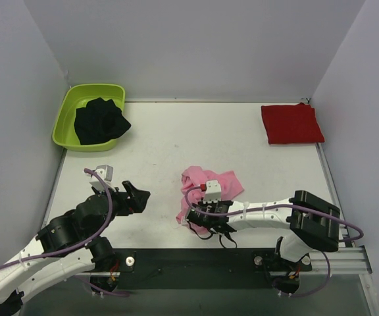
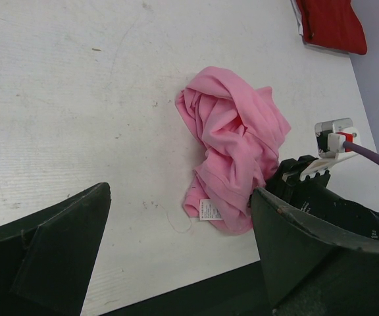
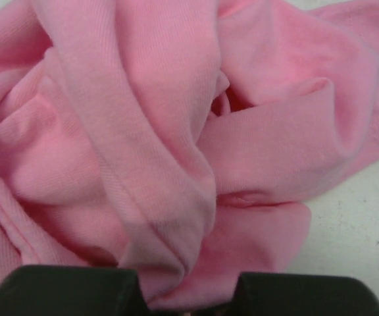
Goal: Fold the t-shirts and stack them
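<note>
- Pink t-shirt [image 1: 229, 183]: lies crumpled in a heap on the table [image 1: 163, 138], close to the near edge and about midway along it. Not spread, not folded. Judgement: step 1, opening it out flat, is only starting.
- Right gripper [image 3: 189, 296]: low at the near-left side of the heap. Jaws stand narrow with a thick fold of pink cloth bunched between them; reads as a pinch on the pink t-shirt. Likely reason: to take hold of an edge so the heap can be lifted or dragged open.
- Left gripper [image 2: 176, 263]: jaws wide, nothing between them. Hovers over bare table toward the near-left corner, well apart from the heap and facing it. Probably waits to take a 2nd hold.
- Red t-shirt [image 1: 291, 123]: folded to a neat rectangle in the far-right corner, lying flat. Looks like the base of the stack.
- Lime green tub [image 1: 61, 125]: far-left corner, black cloth [image 1: 101, 122] bundled inside.
- Care label [image 2: 209, 209]: shows at the heap's near edge, so a hem or neck seam is probably close by.
- Hidden: the right fingertips are cut off at the bottom of the wrist view. Which part of the garment is pinched, sleeve, hem or body, I cannot tell. Sleeves and neck are lost in the folds.
</note>
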Motion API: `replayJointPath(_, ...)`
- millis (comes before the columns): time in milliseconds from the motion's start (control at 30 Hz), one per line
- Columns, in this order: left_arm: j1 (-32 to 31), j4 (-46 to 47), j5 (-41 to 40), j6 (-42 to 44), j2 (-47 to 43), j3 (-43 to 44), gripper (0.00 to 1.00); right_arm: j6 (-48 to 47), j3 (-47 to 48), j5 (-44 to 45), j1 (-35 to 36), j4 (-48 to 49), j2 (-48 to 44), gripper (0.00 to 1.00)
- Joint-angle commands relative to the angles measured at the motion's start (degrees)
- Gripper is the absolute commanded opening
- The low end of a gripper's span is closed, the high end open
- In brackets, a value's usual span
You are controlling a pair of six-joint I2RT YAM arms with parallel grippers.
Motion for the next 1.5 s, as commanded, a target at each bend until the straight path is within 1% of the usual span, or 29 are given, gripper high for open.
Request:
replayJointPath(0,0.0,-1.0,-0.9,0.8,0.6,2.4,0.97,-2.4,0.5,0.5,-2.3,-1.4,1.4,0.00)
replayJointPath(167,0.0,-1.0,-0.8,0.5,0.3,1.8,0.97,-4.0,0.4,0.3,-3.0,-1.1,1.0,0.00)
replayJointPath(267,0.1,-0.6,-0.7,0.4,0.2,1.3,0.97,-6.2,2.7,1.7,-3.0,-3.0,-1.2,0.00)
replayJointPath(300,0.1,-0.3,-0.7,0.4,0.2,1.3,0.97,-7.4,3.9,2.4,-3.1,-3.7,-3.2,0.00)
replayJointPath(367,0.1,0.6,-0.8,0.9,0.7,1.1,0.97,-13.7,7.2,4.5,-5.1,-5.4,-5.1,0.00)
replayJointPath(433,0.0,1.2,-1.0,1.3,1.7,1.5,0.97,-18.9,15.3,3.2,-8.5,-6.3,-6.8,0.00)
replayJointPath(467,0.0,1.8,-0.9,1.4,2.2,1.7,0.97,-23.6,19.1,2.5,-9.3,-7.0,-7.0,0.00)
replayJointPath(500,0.0,2.1,-0.9,1.5,3.0,2.0,0.97,-25.8,26.2,2.2,-9.5,-8.6,-7.3,0.00)
replayJointPath(567,0.0,2.5,-0.6,1.5,3.4,2.6,0.97,-30.8,33.8,2.2,-9.0,-10.9,-8.3,0.00)
replayJointPath(600,0.1,2.5,-0.4,1.6,3.4,2.7,0.97,-32.4,39.8,2.1,-8.8,-12.6,-9.0,0.00)
replayJointPath(733,0.1,2.3,-0.6,1.6,2.5,2.6,0.97,-37.2,49.1,4.6,-6.4,-17.2,-14.1,0.00)
replayJointPath(767,0.0,2.6,-0.5,1.6,2.3,2.5,0.97,-37.5,49.7,5.1,-5.8,-18.4,-15.5,0.00)
replayJointPath(867,0.1,3.3,-0.3,1.7,1.6,2.1,0.97,-35.5,45.7,9.7,-3.9,-22.9,-23.5,0.00)
replayJointPath(900,0.0,3.6,-0.3,2.0,1.6,2.0,0.97,-34.5,43.8,13.1,-3.9,-26.0,-28.1,0.00)
replayJointPath(933,0.1,4.0,-0.2,2.1,1.7,2.0,0.97,-30.9,41.4,15.6,-3.9,-28.1,-30.4,0.00)
replayJointPath(967,0.0,4.7,-0.2,2.3,1.8,1.8,0.97,-28.5,37.2,17.5,-3.9,-30.6,-35.0,0.00)
replayJointPath(1000,0.0,5.2,0.0,2.6,2.3,1.8,0.97,-25.9,34.7,21.5,-4.2,-36.3,-37.4,0.00)
replayJointPath(1033,0.0,5.6,0.5,2.9,2.8,1.7,0.97,-18.9,32.8,23.0,-4.3,-39.6,-39.8,0.00)
replayJointPath(1067,0.0,6.6,0.6,3.0,3.1,1.7,0.97,-15.7,29.3,24.3,-4.5,-43.1,-44.2,0.00)
replayJointPath(1100,0.0,7.0,0.8,3.2,4.2,1.6,0.97,-11.8,27.9,25.3,-4.6,-49.8,-46.0,0.00)
replayJointPath(1133,0.0,8.3,1.5,3.3,4.6,1.4,0.97,-6.2,26.8,26.0,-5.4,-53.1,-47.6,0.00)
replayJointPath(1167,0.0,9.2,2.0,3.3,5.2,1.3,0.97,-3.0,25.5,26.1,-5.9,-56.2,-49.6,0.00)
replayJointPath(1200,0.1,10.1,2.7,3.3,6.5,1.0,0.97,-0.5,24.0,25.8,-6.4,-62.0,-50.1,0.00)
replayJointPath(1267,0.1,12.8,4.7,3.3,8.5,0.4,0.97,6.6,22.7,24.9,-6.8,-66.8,-49.8,0.00)
replayJointPath(1300,0.1,13.6,5.3,3.3,9.2,0.2,0.97,7.4,21.8,24.5,-6.8,-68.5,-49.7,0.00)
replayJointPath(1367,0.1,16.0,6.9,3.3,11.6,-0.1,0.97,8.8,21.4,23.8,-6.8,-68.0,-48.9,0.00)
replayJointPath(1400,0.0,16.9,7.5,3.3,12.5,-0.2,0.97,7.9,21.8,23.8,-6.8,-66.9,-48.4,0.06)
replayJointPath(1433,0.1,18.5,8.7,3.3,13.2,-0.2,0.97,6.7,22.1,23.7,-6.8,-65.5,-48.0,0.18)
replayJointPath(1467,0.0,19.3,9.3,3.3,14.9,-0.1,0.97,4.2,22.6,23.6,-6.8,-62.7,-46.7,0.42)
